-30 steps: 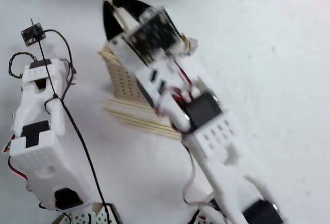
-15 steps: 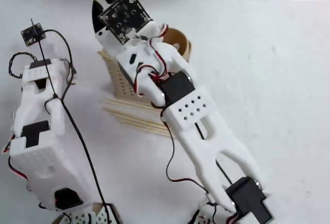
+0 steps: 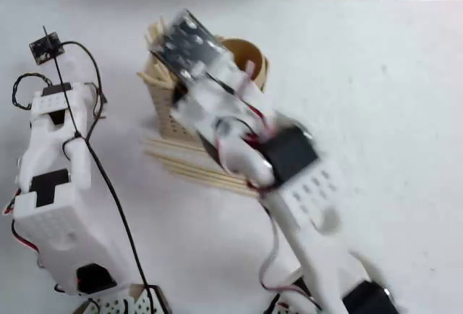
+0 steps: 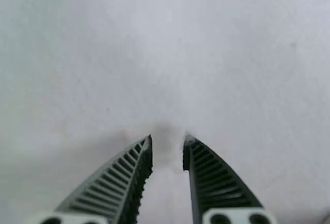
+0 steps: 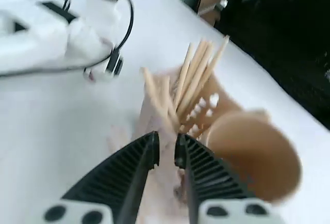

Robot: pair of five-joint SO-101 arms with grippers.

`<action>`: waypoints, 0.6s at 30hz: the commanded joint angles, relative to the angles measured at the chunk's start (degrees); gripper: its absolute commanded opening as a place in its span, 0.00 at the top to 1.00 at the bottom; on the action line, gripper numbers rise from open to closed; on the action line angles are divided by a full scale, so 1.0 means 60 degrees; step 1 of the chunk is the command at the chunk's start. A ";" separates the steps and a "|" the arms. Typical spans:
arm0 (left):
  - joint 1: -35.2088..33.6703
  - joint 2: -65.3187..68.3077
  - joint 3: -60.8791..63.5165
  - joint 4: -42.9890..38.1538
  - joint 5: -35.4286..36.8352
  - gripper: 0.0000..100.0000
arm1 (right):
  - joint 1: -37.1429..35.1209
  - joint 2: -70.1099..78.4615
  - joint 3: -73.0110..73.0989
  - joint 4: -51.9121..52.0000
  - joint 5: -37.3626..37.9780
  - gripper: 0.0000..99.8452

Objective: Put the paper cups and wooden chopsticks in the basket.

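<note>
The right gripper [image 5: 166,144] is held with jaws narrowly apart and nothing gripped. Just beyond its tips, pale wooden chopsticks [image 5: 193,74] stand tilted in a cream perforated basket [image 3: 163,108], beside a brown paper cup [image 5: 252,157]. The basket is largely hidden under the arm. The left gripper [image 4: 167,141] is slightly parted above the white table [image 4: 206,53].

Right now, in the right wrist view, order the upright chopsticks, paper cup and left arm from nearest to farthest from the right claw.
1. Upright chopsticks: just ahead of the right claw.
2. Paper cup: beside them.
3. Left arm: across the table.
</note>
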State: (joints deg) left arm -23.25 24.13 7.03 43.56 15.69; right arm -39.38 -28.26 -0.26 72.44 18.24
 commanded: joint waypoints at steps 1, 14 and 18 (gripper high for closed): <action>-0.0051 -0.0066 -0.0396 -0.0161 0.0015 0.88 | -0.0491 -0.0623 0.0044 0.1853 0.0762 0.93; -0.0066 -0.0066 -0.0381 -0.0161 0.0015 0.88 | -0.1267 0.1971 0.6037 -0.1780 0.3824 0.92; -0.0066 -0.0066 -0.0396 -0.0161 0.0015 0.88 | -0.1194 0.3392 0.5905 -0.2879 0.3853 0.86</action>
State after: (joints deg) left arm -23.25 24.13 7.03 43.56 15.69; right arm -47.56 -11.47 35.60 59.96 40.57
